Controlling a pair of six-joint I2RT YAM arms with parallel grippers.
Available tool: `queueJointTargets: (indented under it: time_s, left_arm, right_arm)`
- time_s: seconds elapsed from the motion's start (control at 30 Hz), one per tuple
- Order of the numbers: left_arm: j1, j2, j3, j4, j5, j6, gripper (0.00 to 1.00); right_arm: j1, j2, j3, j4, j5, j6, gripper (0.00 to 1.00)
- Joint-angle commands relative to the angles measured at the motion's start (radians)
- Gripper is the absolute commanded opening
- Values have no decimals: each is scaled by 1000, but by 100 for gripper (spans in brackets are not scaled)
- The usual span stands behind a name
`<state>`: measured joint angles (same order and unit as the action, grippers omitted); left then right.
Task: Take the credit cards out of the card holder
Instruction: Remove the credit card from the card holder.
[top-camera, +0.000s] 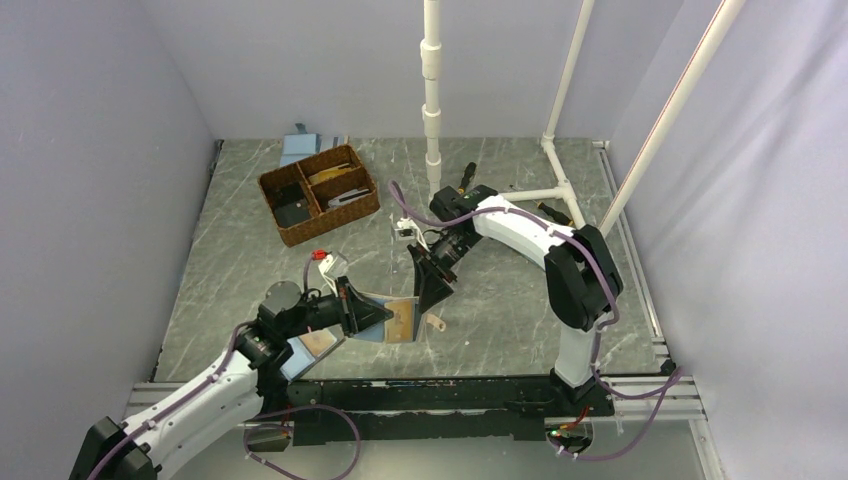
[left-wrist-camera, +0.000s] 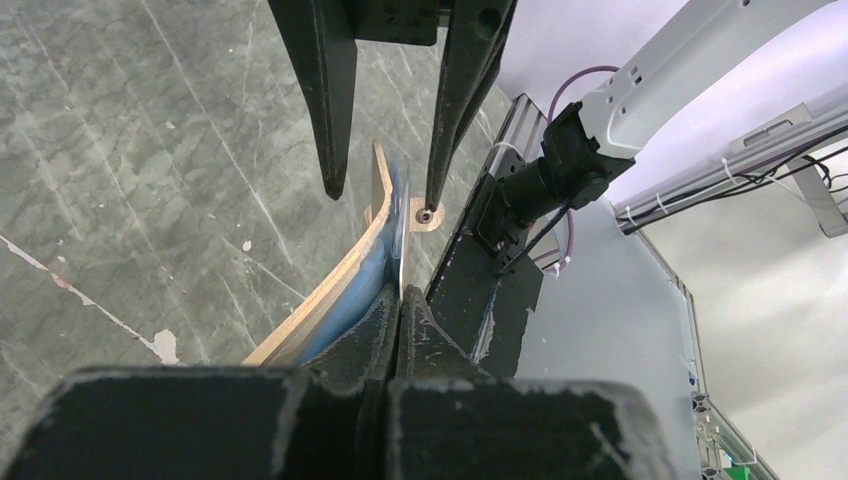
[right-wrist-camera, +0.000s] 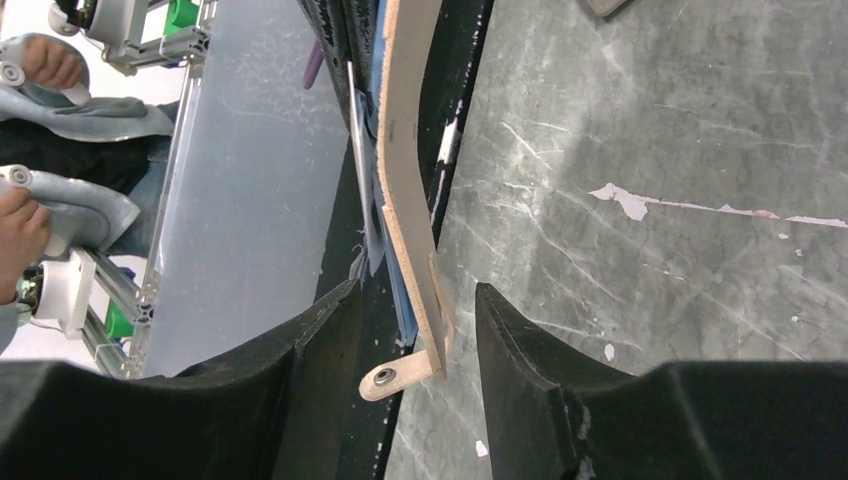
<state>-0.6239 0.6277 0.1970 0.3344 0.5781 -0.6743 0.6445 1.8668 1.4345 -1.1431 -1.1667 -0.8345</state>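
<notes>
The card holder, a light-blue folder with tan edging, hangs above the table near the front rail. My left gripper is shut on its near edge. In the left wrist view the jaws pinch the blue panel on edge. My right gripper is open and straddles the holder's far edge. Both fingers stand apart from it, and the tan snap tab lies between them. A thin pale edge runs along the blue panel. No credit card face shows.
A wicker basket with compartments stands at the back left, with a blue folder behind it. A white pipe post rises at the back centre. The black front rail lies just below the holder.
</notes>
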Motion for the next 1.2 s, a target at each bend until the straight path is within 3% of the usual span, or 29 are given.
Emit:
queueJointTargets:
  time_s: [0.0,0.13,0.37,0.5,0.8,1.17]
  left_arm:
    - [6,-31,31,57,7,-4,0]
    - [6,-43,35,45,4,-2,0]
    - [7,-58,24,38,-7,-6,0]
    - [9,-75,32,-12,-14,4,0]
    - [16,-169,114,-302,-44,55,0]
    - [30,-112,158,-346,20,62,0]
  right_arm:
    - [9,4,40,-15,1,-38,47]
    - [17,17,51,-36,1,-54,41]
    - [23,37,82,-91,-16,-96,0]
    - [21,36,83,-92,-5,-95,0]
    - [21,22,64,-46,28,-65,0]
    - [21,31,70,-74,17,-92,0]
